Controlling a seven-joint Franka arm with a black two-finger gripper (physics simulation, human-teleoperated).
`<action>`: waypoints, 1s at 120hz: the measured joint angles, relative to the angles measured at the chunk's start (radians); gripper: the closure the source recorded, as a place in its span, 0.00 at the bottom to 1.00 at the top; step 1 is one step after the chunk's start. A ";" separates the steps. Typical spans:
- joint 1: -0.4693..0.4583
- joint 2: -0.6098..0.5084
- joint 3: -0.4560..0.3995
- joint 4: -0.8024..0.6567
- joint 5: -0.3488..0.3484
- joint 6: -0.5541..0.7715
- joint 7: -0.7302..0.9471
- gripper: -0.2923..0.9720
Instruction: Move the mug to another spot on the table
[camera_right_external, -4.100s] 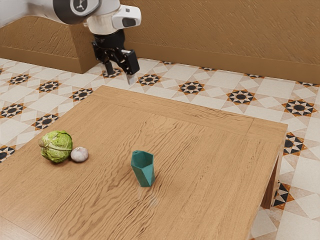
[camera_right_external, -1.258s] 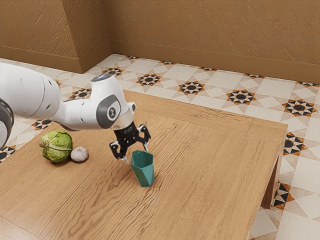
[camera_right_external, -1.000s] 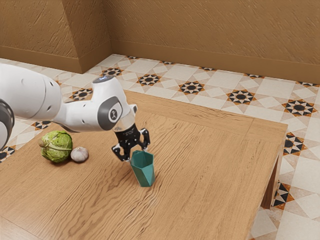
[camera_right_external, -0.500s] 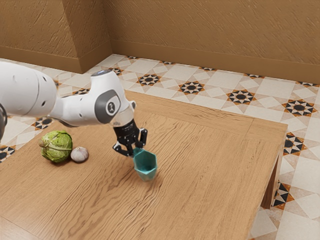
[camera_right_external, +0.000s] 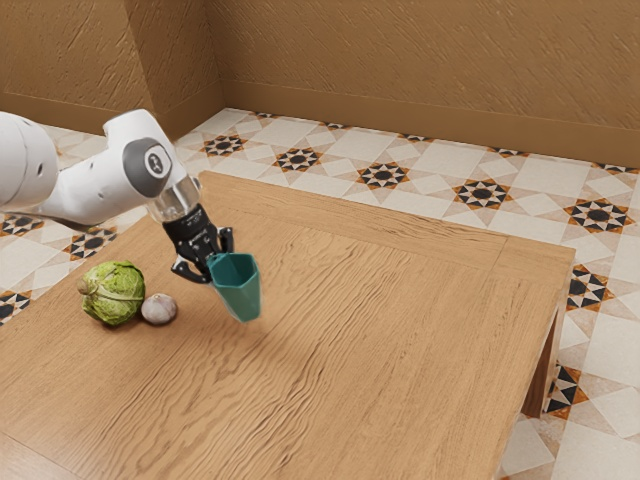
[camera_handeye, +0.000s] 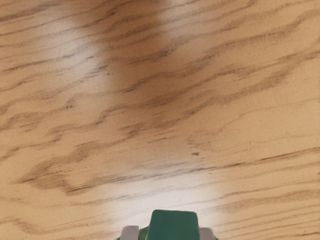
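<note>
Exterior view: mug (camera_right_external: 238, 290) in end effector (camera_right_external: 211, 264)

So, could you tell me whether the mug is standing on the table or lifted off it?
Lifted and tilted: the gripper holds the mug by its rim, its base clear of the table.

A wooden table (camera_right_external: 400, 330) fills the centre, star-patterned floor tiles (camera_right_external: 450, 170) lie at one o'clock, and a brown wall (camera_right_external: 430, 50) stands at twelve.
</note>
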 joint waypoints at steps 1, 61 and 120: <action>0.002 0.000 0.002 0.001 -0.001 -0.002 0.002 0.84; 0.052 0.113 0.009 0.053 -0.083 -0.062 0.103 0.86; 0.054 0.157 -0.003 0.052 -0.129 -0.062 0.162 0.75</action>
